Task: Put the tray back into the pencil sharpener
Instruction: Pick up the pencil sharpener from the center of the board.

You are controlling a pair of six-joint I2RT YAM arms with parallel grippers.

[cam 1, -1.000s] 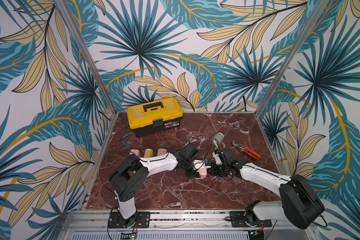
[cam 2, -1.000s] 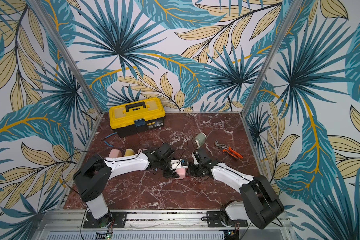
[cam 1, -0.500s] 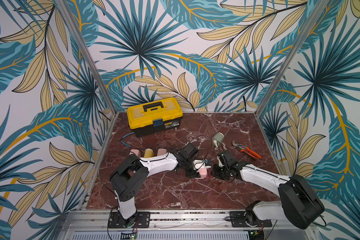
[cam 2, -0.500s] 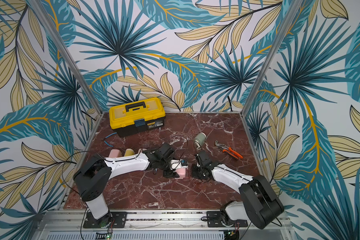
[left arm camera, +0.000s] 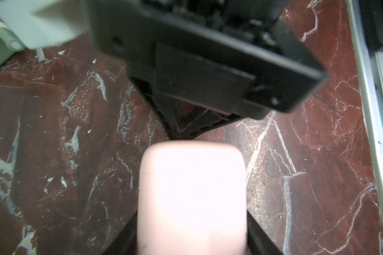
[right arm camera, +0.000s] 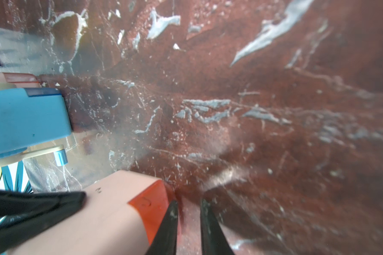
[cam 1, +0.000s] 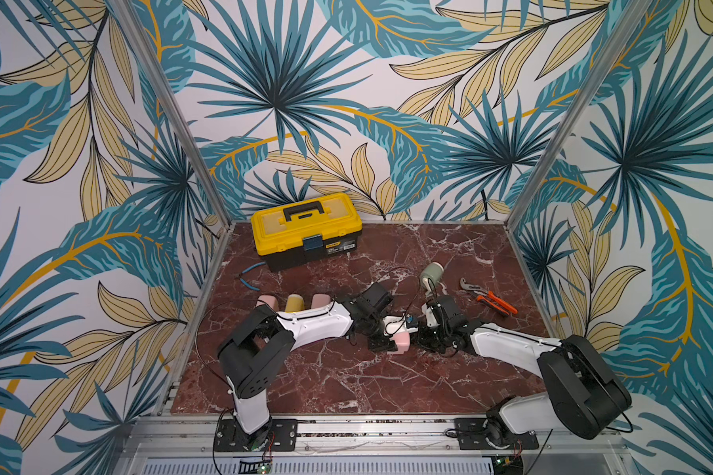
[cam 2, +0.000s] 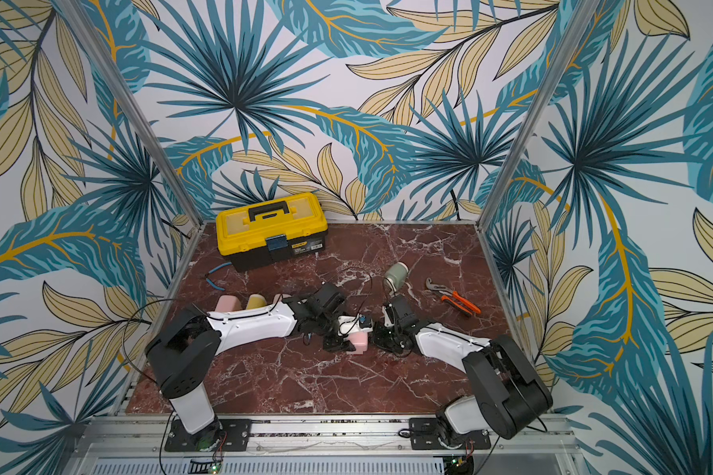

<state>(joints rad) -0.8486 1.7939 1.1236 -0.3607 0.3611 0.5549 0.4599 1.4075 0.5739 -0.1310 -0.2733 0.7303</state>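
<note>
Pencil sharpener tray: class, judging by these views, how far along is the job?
Done: the orange tray sits in the end of the pink pencil sharpener; whether fully home is unclear. In hand: the left hand clamps the sharpener, and the right hand is at the tray's end. Left: probably press it flush, then release.

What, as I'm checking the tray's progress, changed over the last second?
The right gripper shifted slightly beside the tray at the end of the pink sharpener; which way is too small to tell. Nothing visibly taken or released. The left gripper still holds the sharpener; toolbox and pliers stayed put.
</note>
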